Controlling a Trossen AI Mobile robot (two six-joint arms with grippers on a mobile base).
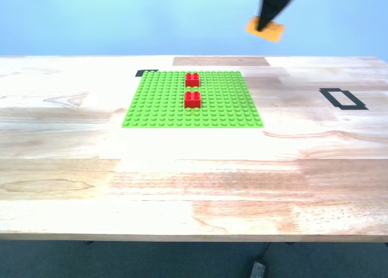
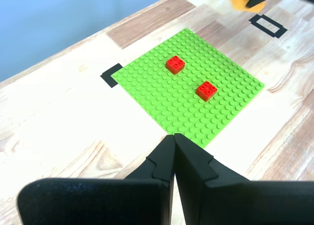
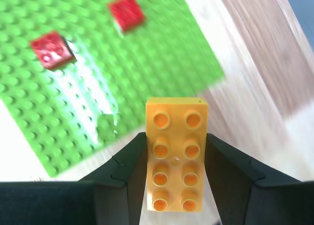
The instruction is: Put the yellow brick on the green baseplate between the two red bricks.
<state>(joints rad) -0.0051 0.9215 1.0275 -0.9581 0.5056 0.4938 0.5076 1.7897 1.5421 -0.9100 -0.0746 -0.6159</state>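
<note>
My second gripper (image 3: 175,136) is shut on the yellow brick (image 3: 175,158), studs facing the camera. In the exterior view that gripper (image 1: 265,18) hangs high with the yellow brick (image 1: 265,30), above the table's far edge and toward the view's right of the green baseplate (image 1: 163,105). Two red bricks (image 1: 192,79) (image 1: 193,99) sit on the plate with a narrow gap between them. My first gripper (image 2: 174,138) is shut on nothing, above bare wood just off the green baseplate (image 2: 162,95). The same red bricks (image 2: 175,64) (image 2: 206,91) show there too.
A black tape rectangle (image 1: 343,99) marks the wooden table toward the exterior view's right. A small black tape mark (image 1: 145,73) lies at the plate's far corner on that view's left. A darker wood patch (image 1: 220,61) lies behind the plate.
</note>
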